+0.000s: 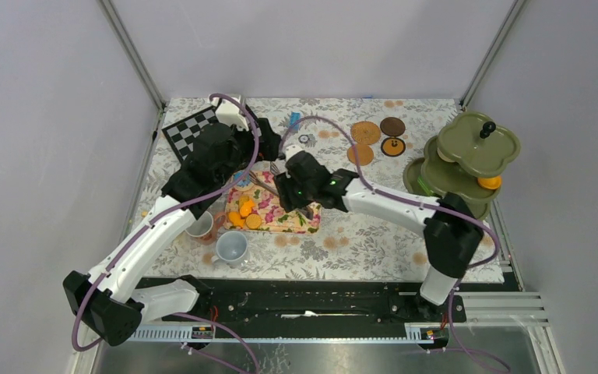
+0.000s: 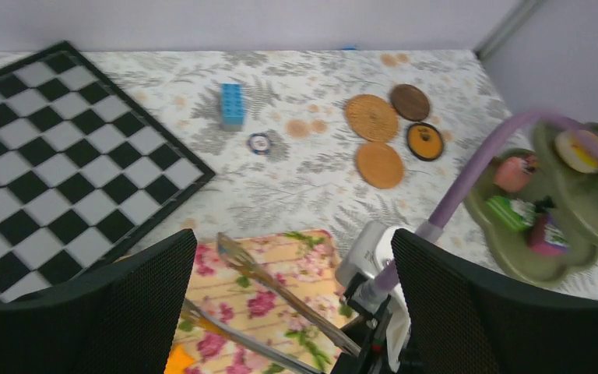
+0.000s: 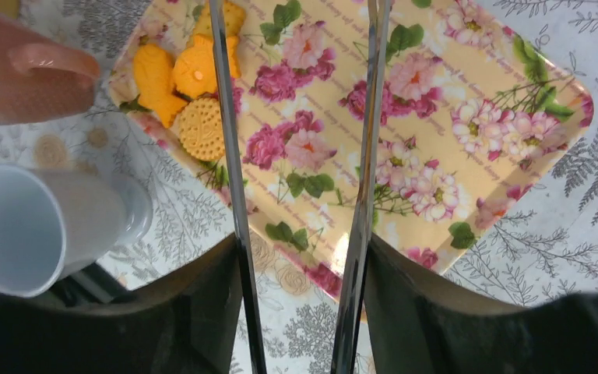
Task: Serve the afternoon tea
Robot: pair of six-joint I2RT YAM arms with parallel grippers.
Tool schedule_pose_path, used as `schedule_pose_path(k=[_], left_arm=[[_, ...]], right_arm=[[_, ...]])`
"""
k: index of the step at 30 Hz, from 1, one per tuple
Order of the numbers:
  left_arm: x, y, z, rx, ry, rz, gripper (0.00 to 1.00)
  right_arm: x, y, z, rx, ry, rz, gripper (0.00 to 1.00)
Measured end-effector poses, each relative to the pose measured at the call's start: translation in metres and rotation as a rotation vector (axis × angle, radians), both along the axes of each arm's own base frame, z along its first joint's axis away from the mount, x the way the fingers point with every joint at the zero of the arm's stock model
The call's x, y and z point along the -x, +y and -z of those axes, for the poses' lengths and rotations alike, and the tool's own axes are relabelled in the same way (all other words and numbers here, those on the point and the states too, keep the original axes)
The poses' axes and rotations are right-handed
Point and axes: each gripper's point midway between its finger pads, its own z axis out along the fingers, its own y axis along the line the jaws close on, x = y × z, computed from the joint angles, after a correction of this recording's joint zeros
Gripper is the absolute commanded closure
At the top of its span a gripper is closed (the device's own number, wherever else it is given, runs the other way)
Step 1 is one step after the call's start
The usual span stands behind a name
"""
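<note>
My right gripper (image 1: 293, 192) (image 3: 304, 253) is part open around the metal tongs (image 3: 229, 156), one finger on each arm, and holds them low over the floral mat (image 3: 467, 86). The tongs' tips are spread apart. Orange and yellow toy pastries (image 3: 179, 89) (image 1: 243, 212) lie on the mat's left end. A brown-pink mug (image 3: 15, 74) (image 1: 201, 227) and a pale grey-blue mug (image 3: 31, 226) (image 1: 232, 248) stand beside the mat. Round brown coasters (image 1: 364, 132) (image 2: 372, 117) lie at the back. My left gripper (image 1: 251, 152) (image 2: 293, 257) is open and empty above the mat's far end, with the tongs (image 2: 280, 288) below it.
A green tiered stand (image 1: 467, 156) (image 2: 545, 249) at the right holds toy foods and an orange pastry (image 1: 489, 183). A checkerboard (image 1: 191, 131) (image 2: 54, 156) lies at the back left. A blue brick (image 2: 232, 105) and a small round token (image 2: 259, 142) lie behind the mat.
</note>
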Motion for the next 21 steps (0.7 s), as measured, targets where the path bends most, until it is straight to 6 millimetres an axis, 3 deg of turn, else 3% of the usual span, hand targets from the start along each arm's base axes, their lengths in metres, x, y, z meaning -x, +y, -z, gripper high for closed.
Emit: schedule_pose_path(k=[4, 9, 15, 21], left_arm=[[-0.006, 0.021, -0.001, -0.027, -0.009, -0.080, 0.01], [-0.007, 0.037, -0.005, -0.039, -0.020, -0.140, 0.01], [-0.006, 0.038, -0.013, -0.002, -0.038, -0.162, 0.01], [0.002, 0.064, -0.016, 0.032, -0.059, -0.282, 0.01]], right_arm=[[-0.010, 0.025, 0.007, 0.061, -0.063, -0.013, 0.38], [-0.017, 0.035, 0.015, 0.135, -0.126, -0.010, 0.38], [0.009, 0.047, 0.036, 0.200, -0.148, -0.099, 0.38], [0.023, 0.047, 0.058, 0.191, -0.142, -0.141, 0.38]])
